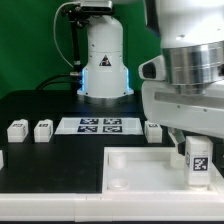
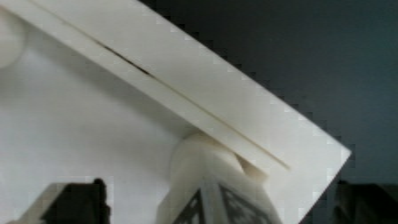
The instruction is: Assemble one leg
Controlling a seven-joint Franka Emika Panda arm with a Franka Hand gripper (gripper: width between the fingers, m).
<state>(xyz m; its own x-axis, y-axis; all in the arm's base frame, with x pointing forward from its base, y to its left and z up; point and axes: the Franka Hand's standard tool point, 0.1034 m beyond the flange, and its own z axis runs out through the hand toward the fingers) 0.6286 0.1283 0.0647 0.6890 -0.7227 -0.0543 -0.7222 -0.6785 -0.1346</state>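
The leg (image 1: 197, 162), a small white block with a black-and-white tag facing the camera, stands upright at the near corner of the white tabletop (image 1: 135, 175) on the exterior view's right. My gripper (image 1: 194, 148) is right over it. In the wrist view the leg (image 2: 217, 175) sits between my fingers (image 2: 75, 200) at the tabletop's corner (image 2: 107, 110). White gaps show between the fingers and the leg. The jaws stand apart on either side of the leg.
Two loose legs (image 1: 17, 129) (image 1: 42, 130) lie on the exterior view's left of the marker board (image 1: 100, 125), and one more (image 1: 153, 128) lies on its right. The robot base (image 1: 103, 60) stands at the back. The black table (image 1: 50, 160) surrounds the tabletop.
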